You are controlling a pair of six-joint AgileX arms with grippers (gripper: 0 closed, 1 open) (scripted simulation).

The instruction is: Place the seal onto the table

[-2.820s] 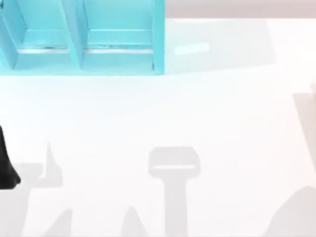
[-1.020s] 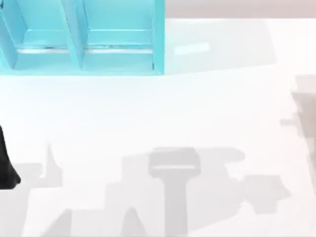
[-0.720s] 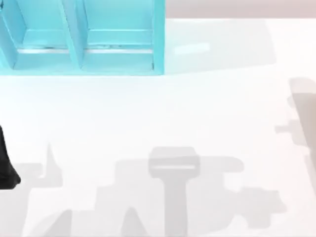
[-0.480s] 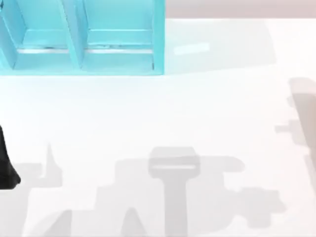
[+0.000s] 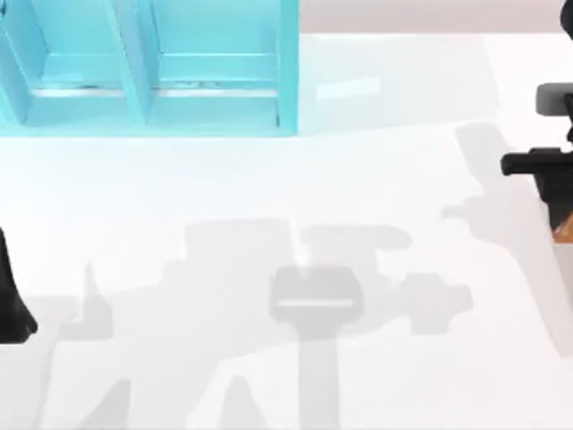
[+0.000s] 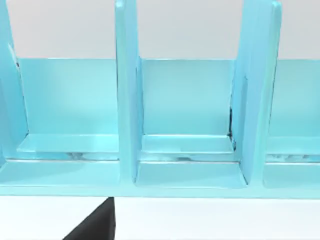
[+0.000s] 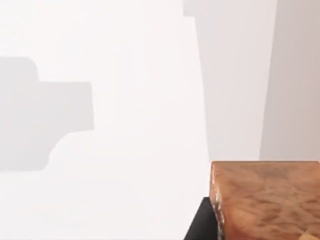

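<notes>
Right claw (image 5: 557, 193) at the worktop's (image 5: 269, 179) right edge, partly cut off; finger spread hard to judge. Seal (image 5: 564, 231), orange-brown, just beside the black claw parts there and close up in the right wrist view (image 7: 267, 200). Left arm (image 5: 11, 300) parked at the left edge. Turquoise shelf (image 5: 152, 67) in the far left corner.

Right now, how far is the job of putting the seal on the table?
Done: the right claw, at the table's right edge, carries the small glossy orange-brown seal. In hand: it hangs over the plain white table, apparently not touching. Left: lowering and release. The left arm is parked at the left edge.
</notes>
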